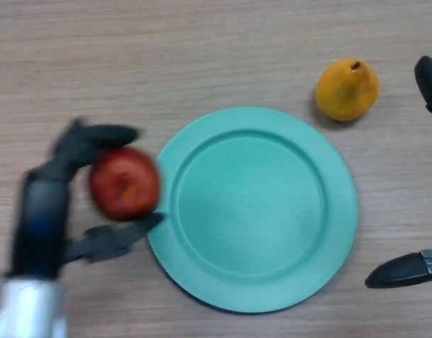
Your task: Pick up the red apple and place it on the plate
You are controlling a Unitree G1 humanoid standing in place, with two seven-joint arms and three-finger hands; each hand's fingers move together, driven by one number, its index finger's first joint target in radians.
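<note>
A red apple [124, 183] is in my left hand [46, 204], just left of the green plate's [201, 282] rim. The fingers curl over the apple's top and the thumb comes in below it. The apple is lifted off the table. My right hand [406, 271] shows at the right edge, with one finger at the lower right and another [428, 81] at the upper right, spread wide apart and holding nothing.
A yellow-orange pear [347, 89] lies on the wooden table [201, 49] beyond the plate's upper right, close to my right hand's upper finger.
</note>
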